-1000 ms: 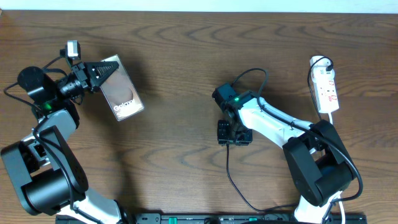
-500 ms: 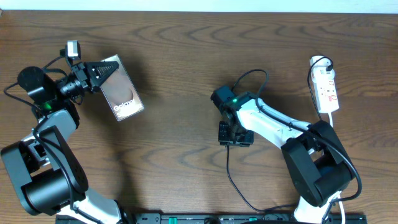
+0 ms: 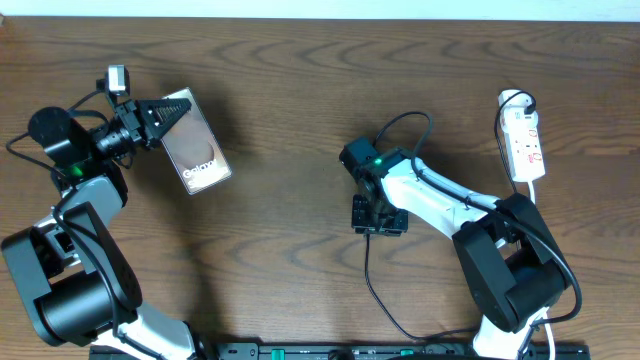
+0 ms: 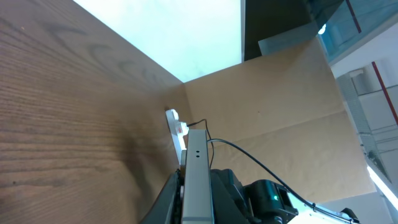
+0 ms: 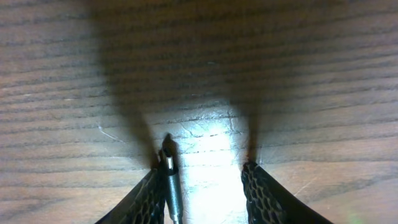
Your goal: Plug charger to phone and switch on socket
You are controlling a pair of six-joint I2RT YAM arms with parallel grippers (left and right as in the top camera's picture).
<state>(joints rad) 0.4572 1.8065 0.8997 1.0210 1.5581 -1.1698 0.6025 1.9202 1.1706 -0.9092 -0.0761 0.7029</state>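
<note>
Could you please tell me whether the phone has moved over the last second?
No. In the overhead view the phone, held in the left gripper, keeps the same place and tilt against the wood grain of the table.

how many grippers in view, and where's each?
2. The left gripper is at the left side of the table, shut on one end of the phone. The right gripper is mid-table, open, with the charger plug tip between its jaws, close against one. None hidden.
</note>
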